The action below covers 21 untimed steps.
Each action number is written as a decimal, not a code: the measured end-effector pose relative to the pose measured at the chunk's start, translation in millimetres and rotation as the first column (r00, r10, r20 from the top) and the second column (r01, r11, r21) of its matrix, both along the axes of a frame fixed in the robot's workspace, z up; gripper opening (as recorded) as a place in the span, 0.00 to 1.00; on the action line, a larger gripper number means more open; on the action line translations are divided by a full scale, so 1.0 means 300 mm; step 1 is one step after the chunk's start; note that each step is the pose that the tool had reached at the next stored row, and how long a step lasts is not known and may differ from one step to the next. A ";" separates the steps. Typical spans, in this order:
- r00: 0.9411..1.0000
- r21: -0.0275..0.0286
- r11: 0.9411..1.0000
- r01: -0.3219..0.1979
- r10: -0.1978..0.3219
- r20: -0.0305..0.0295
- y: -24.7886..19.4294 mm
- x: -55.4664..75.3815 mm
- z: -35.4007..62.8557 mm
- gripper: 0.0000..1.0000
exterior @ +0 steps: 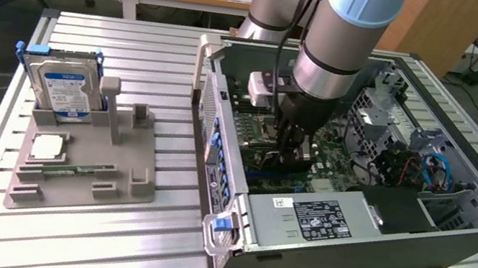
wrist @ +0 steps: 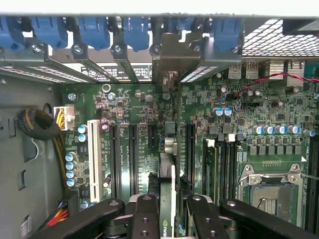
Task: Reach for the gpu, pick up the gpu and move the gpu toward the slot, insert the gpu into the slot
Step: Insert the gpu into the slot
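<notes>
Claw (wrist: 172,211) clamped on the gpu (wrist: 169,164), holding it edge-down inside the open computer case (exterior: 453,246), lined up over a motherboard slot (wrist: 175,124) for seating.

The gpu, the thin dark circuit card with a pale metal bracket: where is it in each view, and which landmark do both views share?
Exterior view: the gpu sits inside the open grey computer case, under the black gripper, mostly hidden by it.
Wrist view: the gpu is seen edge-on, running from between the jaws toward the case wall.
Shared landmark: the row of blue plastic clips along that wall.
</notes>
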<state>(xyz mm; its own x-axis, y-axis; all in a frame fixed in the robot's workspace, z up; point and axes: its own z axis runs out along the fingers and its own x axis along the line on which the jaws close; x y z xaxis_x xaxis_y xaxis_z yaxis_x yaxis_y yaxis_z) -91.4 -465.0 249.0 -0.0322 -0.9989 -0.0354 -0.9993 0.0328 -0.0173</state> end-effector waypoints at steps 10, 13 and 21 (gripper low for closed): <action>1.000 0.000 1.000 0.000 0.000 -0.001 0.000 0.000 -0.003 0.26; 1.000 0.000 1.000 0.000 0.000 -0.011 0.000 0.001 -0.003 0.26; 1.000 0.000 1.000 0.000 0.000 -0.024 0.000 0.000 -0.003 0.26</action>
<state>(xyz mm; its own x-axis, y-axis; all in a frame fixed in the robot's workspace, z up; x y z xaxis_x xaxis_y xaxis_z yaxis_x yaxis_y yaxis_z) -91.3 -464.9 248.1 -0.0330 -0.9988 -0.0348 -0.9994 0.0328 0.0071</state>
